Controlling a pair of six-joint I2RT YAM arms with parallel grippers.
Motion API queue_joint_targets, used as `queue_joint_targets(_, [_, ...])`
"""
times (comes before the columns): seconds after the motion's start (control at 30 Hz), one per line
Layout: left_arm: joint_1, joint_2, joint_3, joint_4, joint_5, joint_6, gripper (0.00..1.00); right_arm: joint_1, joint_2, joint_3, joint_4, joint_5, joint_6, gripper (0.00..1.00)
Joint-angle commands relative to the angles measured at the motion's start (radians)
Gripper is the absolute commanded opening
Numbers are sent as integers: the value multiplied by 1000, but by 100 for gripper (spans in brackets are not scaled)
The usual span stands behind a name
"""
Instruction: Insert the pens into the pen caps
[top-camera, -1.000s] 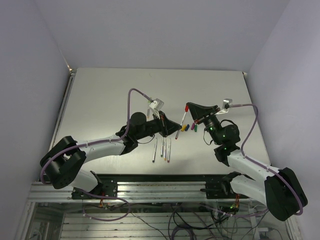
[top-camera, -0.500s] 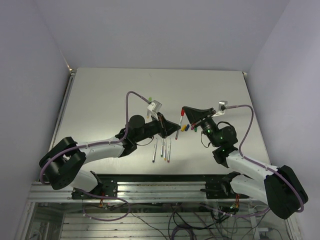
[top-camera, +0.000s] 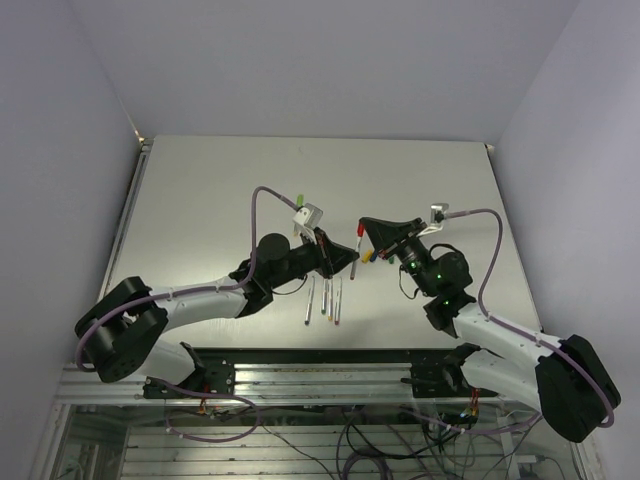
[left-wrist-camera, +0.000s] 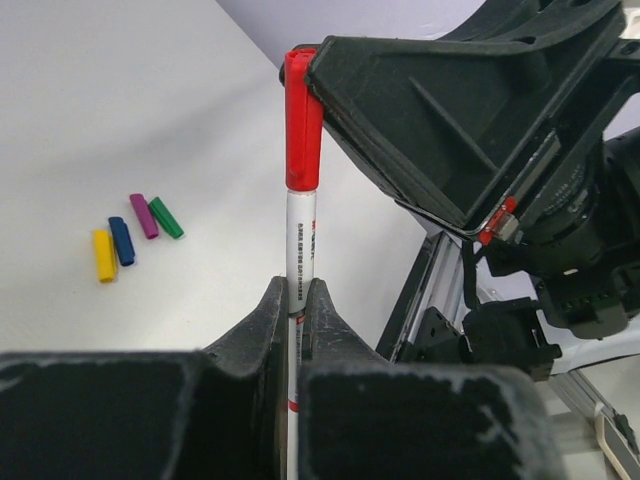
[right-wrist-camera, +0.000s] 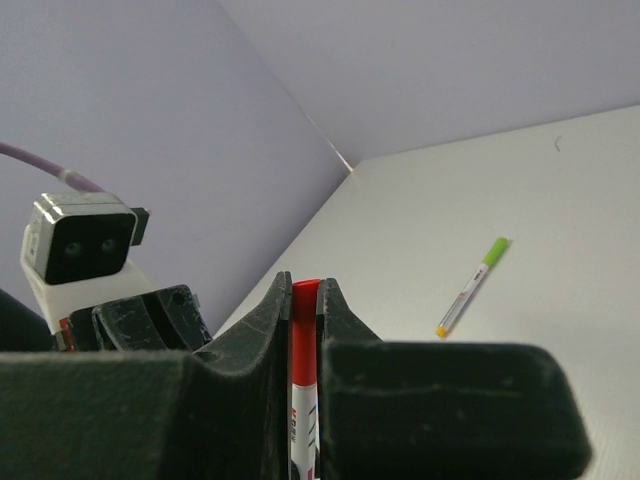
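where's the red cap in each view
Top external: red cap at centre, at the tip of the right gripper.
Left wrist: upper middle, on top of the upright pen, against the right gripper's black finger.
Right wrist: bottom centre, pinched between that gripper's own fingers.
Shared landmark: the white pen below the cap shows in all three.
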Motion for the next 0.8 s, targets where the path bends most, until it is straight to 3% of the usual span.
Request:
queue_joint_targets(0.0, [16, -60, 42, 126, -146, 58, 7, 62, 5, 16, -221, -27, -68, 0])
queue_joint_targets(0.5, [68, -98, 69, 150, -208, 95, 7, 170, 91, 64, -437, 85, -105, 0])
queue_joint_targets(0.77, [83, -118, 72, 126, -208, 106, 7, 215, 171, 87, -448, 109, -86, 0])
